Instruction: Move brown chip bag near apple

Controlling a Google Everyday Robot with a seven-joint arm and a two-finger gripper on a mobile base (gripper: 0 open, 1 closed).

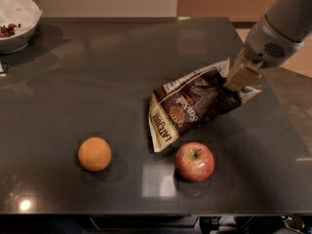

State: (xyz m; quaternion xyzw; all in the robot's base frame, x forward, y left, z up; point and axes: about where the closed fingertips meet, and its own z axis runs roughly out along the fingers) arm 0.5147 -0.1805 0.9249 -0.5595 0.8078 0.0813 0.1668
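Note:
The brown chip bag is held up at a slant over the dark table, right of centre, its cream edge pointing to the front left. The red apple with yellowish patches and a short stem sits just in front of the bag, a small gap apart. My gripper comes in from the upper right and is shut on the bag's right end, which is lifted.
A plain orange fruit sits at the front left. A white bowl with dark bits stands at the far left corner. The table's right edge runs close behind the gripper; the front edge is just below the apple.

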